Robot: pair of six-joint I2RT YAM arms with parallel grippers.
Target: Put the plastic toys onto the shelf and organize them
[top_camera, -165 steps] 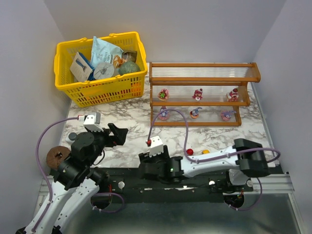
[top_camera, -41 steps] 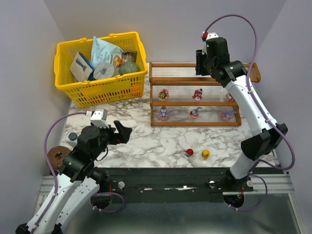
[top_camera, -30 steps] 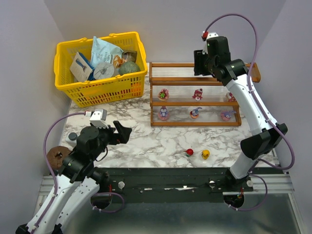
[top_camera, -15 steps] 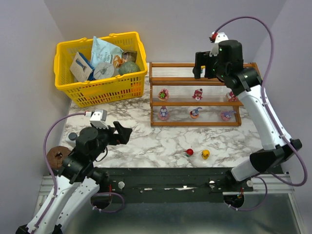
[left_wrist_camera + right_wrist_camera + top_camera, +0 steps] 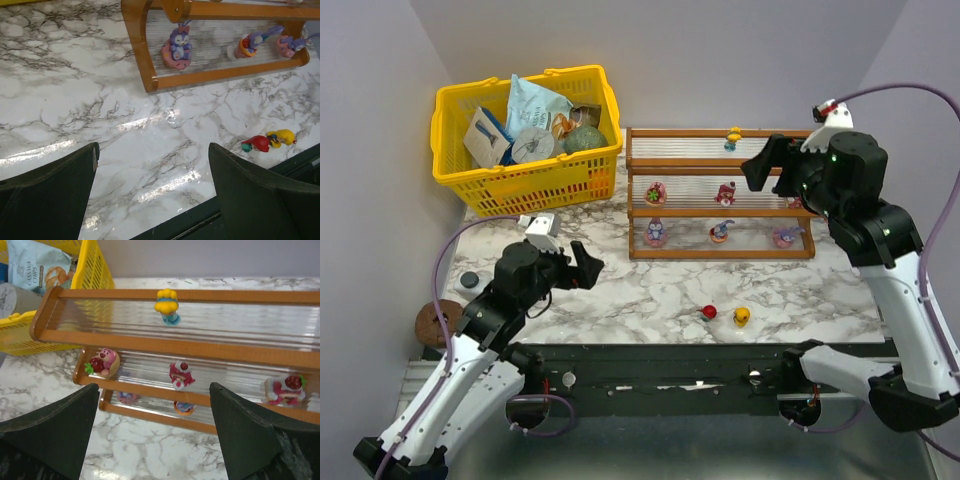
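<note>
My left fingers [image 5: 45, 195] are spread and empty over the marble surface [image 5: 75, 100]. Just past them a red toy [image 5: 259, 143] and a yellow toy [image 5: 282, 136] lie close together on their sides; the top view shows only dots. Farther off, the shelf [image 5: 137, 45] holds three purple toys [image 5: 178, 44] on its low tier and three pink ones [image 5: 181, 374] on the middle. My right fingers [image 5: 50, 430], also spread, face a yellow-and-teal toy [image 5: 166, 305] standing upright on the top tier.

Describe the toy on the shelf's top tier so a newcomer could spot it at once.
Find the stepped wooden shelf right of the yellow basket and look at its highest, rearmost tier. The yellow figurine stands there alone, near the middle. Its top is yellow and its bottom blue-green; the toys on the lower tiers are pink, red or purple.
</note>
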